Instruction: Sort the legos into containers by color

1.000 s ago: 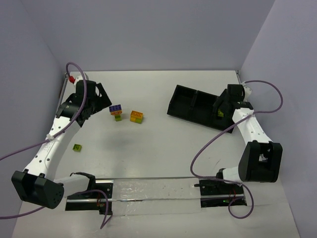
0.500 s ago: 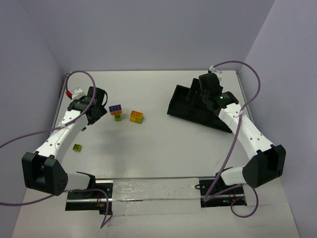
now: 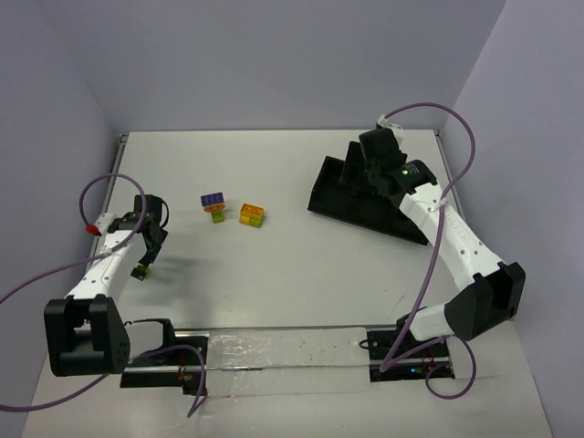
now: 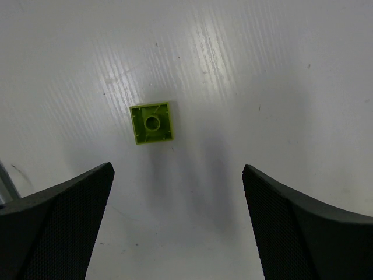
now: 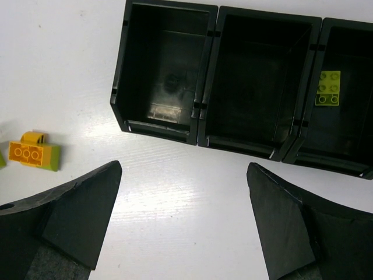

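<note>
A lime green lego (image 4: pixel 152 122) lies studs-down on the white table, just ahead of my open left gripper (image 4: pixel 178 170). From above, that gripper (image 3: pixel 149 251) hovers over this lego (image 3: pixel 140 271) at the left side. A purple-orange-green stack (image 3: pixel 214 204) and an orange-yellow brick (image 3: pixel 252 215) sit mid-table. My right gripper (image 3: pixel 358 178) hangs open above the black tray (image 3: pixel 319 187). In the right wrist view the gripper (image 5: pixel 184 167) holds nothing. The tray (image 5: pixel 207 76) shows three compartments, with a lime lego (image 5: pixel 327 87) in the right one. An orange lego on a green one (image 5: pixel 34 153) lies at the left.
Grey walls close in the table on the left, back and right. The arm bases and a metal rail (image 3: pixel 283 351) run along the near edge. Purple cables (image 3: pixel 55 274) loop beside both arms.
My left arm pulled back from the purple stack to the near left and now hovers over the lone lime lego. My right gripper moved from the tray's right end toward its left end, opening a little wider.
</note>
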